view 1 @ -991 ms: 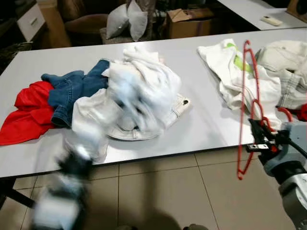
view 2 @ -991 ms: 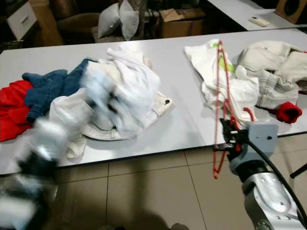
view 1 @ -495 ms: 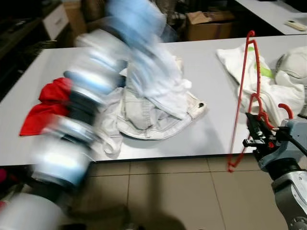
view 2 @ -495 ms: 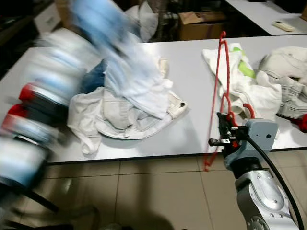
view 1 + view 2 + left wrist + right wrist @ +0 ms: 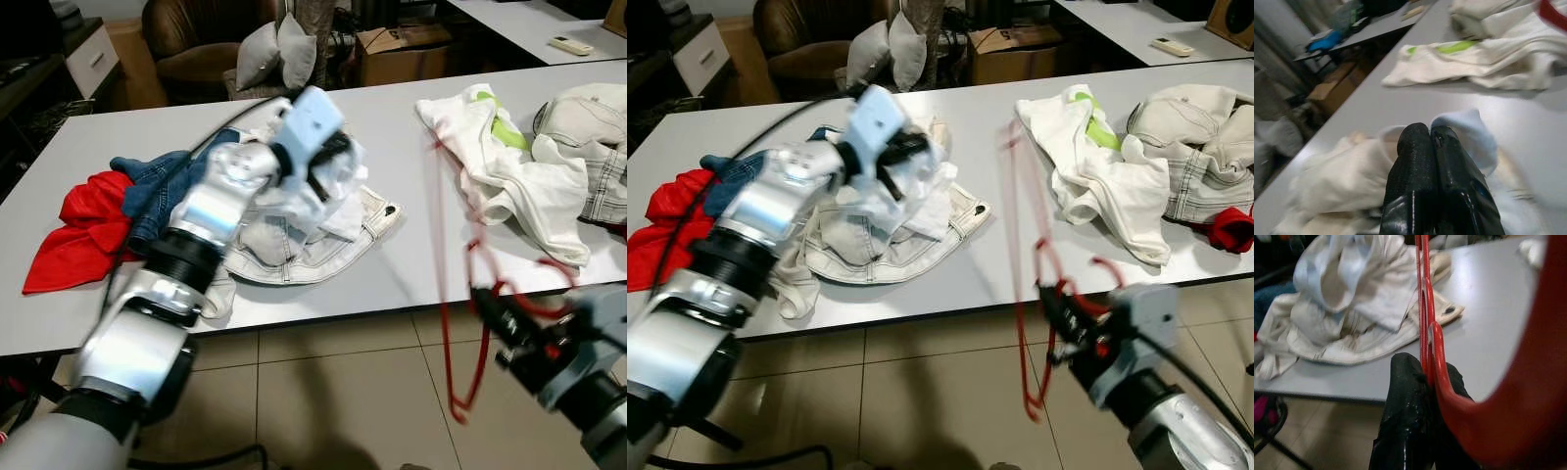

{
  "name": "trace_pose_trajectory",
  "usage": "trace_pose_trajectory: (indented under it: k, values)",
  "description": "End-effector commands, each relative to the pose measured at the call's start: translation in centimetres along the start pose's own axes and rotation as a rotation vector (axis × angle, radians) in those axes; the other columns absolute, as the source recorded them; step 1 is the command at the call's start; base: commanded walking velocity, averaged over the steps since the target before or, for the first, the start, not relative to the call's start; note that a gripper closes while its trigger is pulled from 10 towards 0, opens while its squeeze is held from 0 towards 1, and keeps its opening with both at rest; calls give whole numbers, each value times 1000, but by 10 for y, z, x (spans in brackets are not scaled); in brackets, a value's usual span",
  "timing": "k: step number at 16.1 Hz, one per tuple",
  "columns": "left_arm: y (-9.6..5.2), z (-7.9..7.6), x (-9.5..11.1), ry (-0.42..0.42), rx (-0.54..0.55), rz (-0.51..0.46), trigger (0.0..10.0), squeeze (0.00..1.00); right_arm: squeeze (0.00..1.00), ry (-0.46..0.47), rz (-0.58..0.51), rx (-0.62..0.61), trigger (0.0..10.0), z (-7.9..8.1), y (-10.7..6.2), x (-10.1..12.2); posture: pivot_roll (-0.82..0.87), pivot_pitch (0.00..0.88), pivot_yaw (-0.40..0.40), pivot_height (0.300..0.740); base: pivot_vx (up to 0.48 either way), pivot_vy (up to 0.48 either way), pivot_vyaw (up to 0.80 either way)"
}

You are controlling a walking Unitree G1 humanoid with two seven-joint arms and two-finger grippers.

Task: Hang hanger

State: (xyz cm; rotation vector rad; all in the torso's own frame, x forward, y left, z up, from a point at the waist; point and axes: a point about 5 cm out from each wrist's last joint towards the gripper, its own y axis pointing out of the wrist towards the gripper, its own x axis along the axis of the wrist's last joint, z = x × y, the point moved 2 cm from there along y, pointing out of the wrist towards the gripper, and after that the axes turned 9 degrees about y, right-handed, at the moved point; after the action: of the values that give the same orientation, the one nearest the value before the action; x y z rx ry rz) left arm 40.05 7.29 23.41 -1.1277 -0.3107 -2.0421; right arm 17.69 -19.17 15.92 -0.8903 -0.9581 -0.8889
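A red hanger (image 5: 1019, 294), blurred by motion, stands roughly upright in front of the table's near edge, reaching from above the tabletop down toward the floor. My right gripper (image 5: 500, 318) is shut on it near the hook; the right wrist view shows the black fingers (image 5: 1405, 396) clamped on the red wire (image 5: 1425, 308). My left arm reaches across the table (image 5: 411, 255), with the left gripper (image 5: 338, 157) over a heap of white clothes (image 5: 294, 235). Its fingers (image 5: 1415, 161) are pressed together; whether cloth is pinched between them is hidden.
Blue jeans (image 5: 147, 181) and a red cloth (image 5: 73, 230) lie at the table's left. A white shirt with green print (image 5: 500, 147) and pale denim (image 5: 588, 127) lie at the right. Cushions (image 5: 274, 49), a cardboard box (image 5: 402, 49) and an armchair stand behind. Tiled floor lies in front.
The camera has shifted. My left arm swung up onto the white heap. The right gripper moved at about the same height with the hanger, which now hangs further below the table's edge.
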Motion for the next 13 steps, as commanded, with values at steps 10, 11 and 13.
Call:
trace_pose_trajectory:
  k: [10,11,13]
  values:
    - [-36,1,17,-22,-44,-52,0,0,0,62,202,268,10000,27,22,-10,-121,0,36,740,0,0,0]
    - [-40,3,18,-18,-34,-49,0,0,0,76,216,273,10000,27,23,-11,-121,0,36,740,0,0,0]
    - [-45,3,20,-17,-32,-50,0,0,0,83,235,264,10000,25,25,-13,-114,0,24,740,0,0,0]
